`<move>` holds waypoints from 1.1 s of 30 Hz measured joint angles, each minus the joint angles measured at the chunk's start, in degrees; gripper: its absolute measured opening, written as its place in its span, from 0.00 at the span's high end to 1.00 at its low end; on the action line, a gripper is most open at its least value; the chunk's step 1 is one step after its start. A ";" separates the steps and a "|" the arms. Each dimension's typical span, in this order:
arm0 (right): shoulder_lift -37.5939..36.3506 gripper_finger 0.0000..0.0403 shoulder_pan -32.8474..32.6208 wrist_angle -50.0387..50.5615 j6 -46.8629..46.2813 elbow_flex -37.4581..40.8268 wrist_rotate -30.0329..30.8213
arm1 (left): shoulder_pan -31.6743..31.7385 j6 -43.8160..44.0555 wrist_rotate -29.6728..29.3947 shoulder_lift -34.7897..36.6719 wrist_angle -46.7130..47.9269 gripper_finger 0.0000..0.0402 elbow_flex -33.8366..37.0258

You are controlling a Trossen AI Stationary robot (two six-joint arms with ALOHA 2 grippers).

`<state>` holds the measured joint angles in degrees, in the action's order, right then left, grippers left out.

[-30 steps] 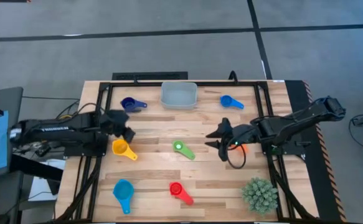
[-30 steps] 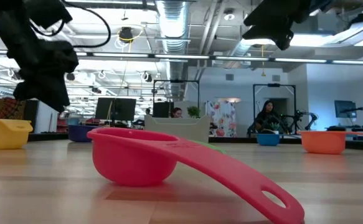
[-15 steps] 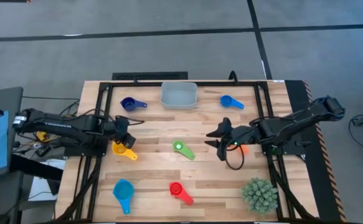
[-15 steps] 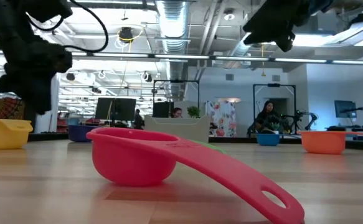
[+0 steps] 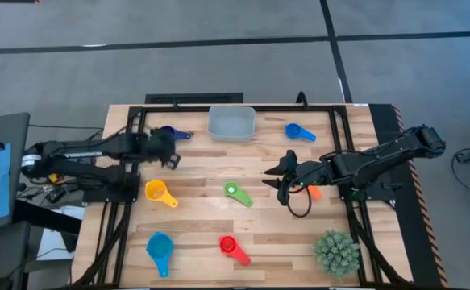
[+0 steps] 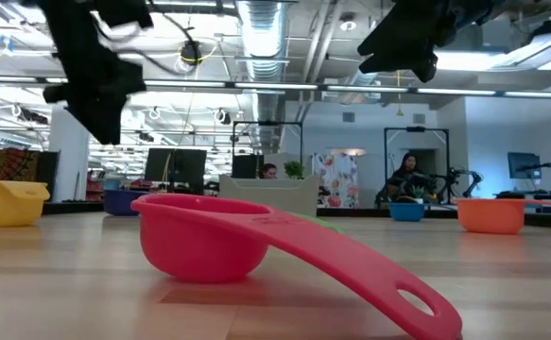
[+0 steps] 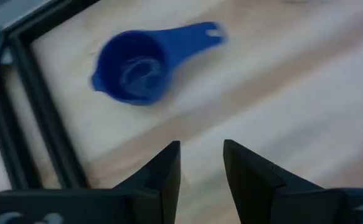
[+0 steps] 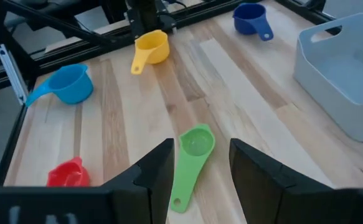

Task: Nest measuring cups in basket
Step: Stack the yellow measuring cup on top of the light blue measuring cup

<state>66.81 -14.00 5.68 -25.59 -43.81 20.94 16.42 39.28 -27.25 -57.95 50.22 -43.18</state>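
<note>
A robotics lab in an open-plan industrial hall. Beyond the wooden desk (image 6: 67,283), the low view shows exposed ceiling ducts (image 6: 261,24), rows of strip lights, computer monitors (image 6: 176,165) and a seated person (image 6: 407,175) beside what seems to be another robot rig (image 6: 455,179). The floor (image 5: 218,48) is grey with dark lines.

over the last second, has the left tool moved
Yes. The left tool has gone from beside the yellow cup toward the dark blue cup.
</note>
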 joint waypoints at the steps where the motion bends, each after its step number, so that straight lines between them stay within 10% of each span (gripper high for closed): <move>1: 0.03 0.56 0.02 -0.08 0.01 0.00 0.01 | 2.97 -1.16 1.25 -0.92 -0.78 0.72 0.20; 6: 0.03 0.57 -2.64 1.02 -1.13 0.00 0.01 | 10.87 -6.22 13.65 -4.45 0.01 0.72 0.37; 12: 0.03 0.57 -7.19 5.43 -3.84 0.00 0.03 | 5.76 -15.75 31.81 -4.57 8.25 0.74 0.37; 20: 0.03 0.55 -9.00 4.73 -4.44 0.00 4.03 | -7.59 -16.06 23.59 -7.05 10.27 0.79 0.69; 33: 0.03 0.57 -11.63 4.04 -7.20 0.00 5.19 | -12.28 -14.94 20.61 -8.11 10.45 0.79 4.49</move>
<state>66.85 -25.63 9.71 -32.79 -43.81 26.13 4.14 24.34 -6.63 -66.06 60.68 -38.69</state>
